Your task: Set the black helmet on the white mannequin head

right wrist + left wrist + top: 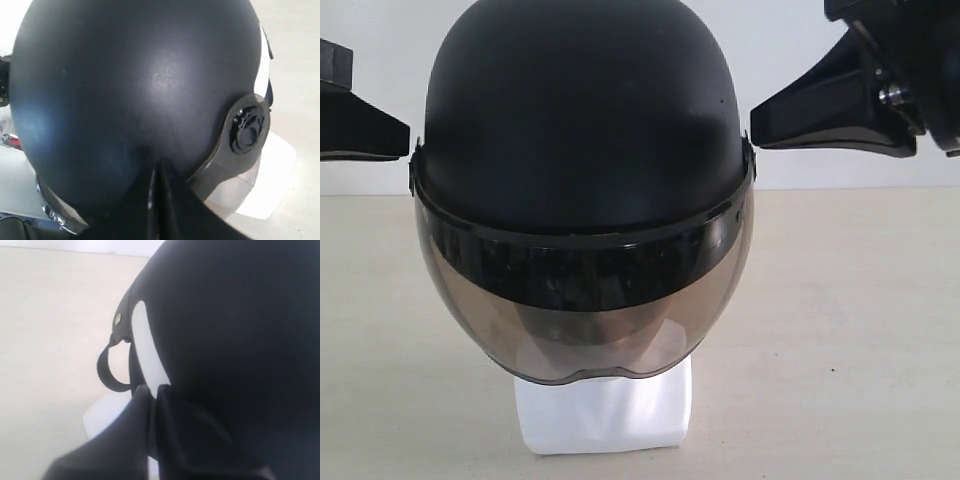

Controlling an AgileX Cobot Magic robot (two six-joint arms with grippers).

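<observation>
Black helmet (pixel 580 110) sits fully over the white mannequin head (pixel 605 415), smoky visor down, only the head's base showing on the tabletop (pixel 860 330). Left fingers (pixel 355 125), pressed together, sit just beside one side; right fingers (pixel 820 110), also closed, meet the other.

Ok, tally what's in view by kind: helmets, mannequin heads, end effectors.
Helmets: 1, the black helmet
Mannequin heads: 1, the white mannequin head
End effectors: 2, the left end effector and the right end effector
Total: 4
</observation>
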